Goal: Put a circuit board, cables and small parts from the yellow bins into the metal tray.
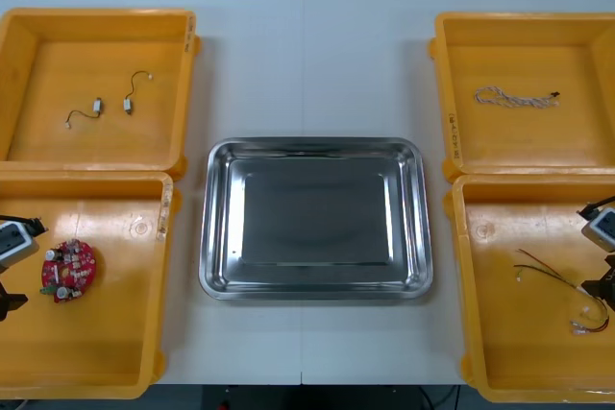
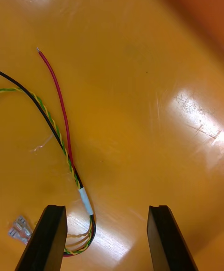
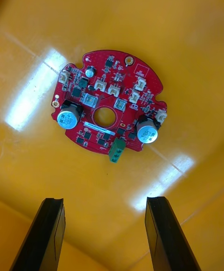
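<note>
The left tool (image 3: 105, 201) stands wide open and empty by the circuit board (image 3: 108, 105), the right tool (image 2: 107, 208) likewise by the cable (image 2: 85, 201).

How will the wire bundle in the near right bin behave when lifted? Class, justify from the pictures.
Thin and lying in loose curves, the wires would probably droop from the open right gripper over them. They look light, so a push likely slides them across the glossy bin.

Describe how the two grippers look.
The left gripper and right gripper each have two plain matte-black fingers: flat-faced slabs with squared tips and no visible markings. In the front view, each wrist carries a small light-grey box with black parts beneath.
</note>
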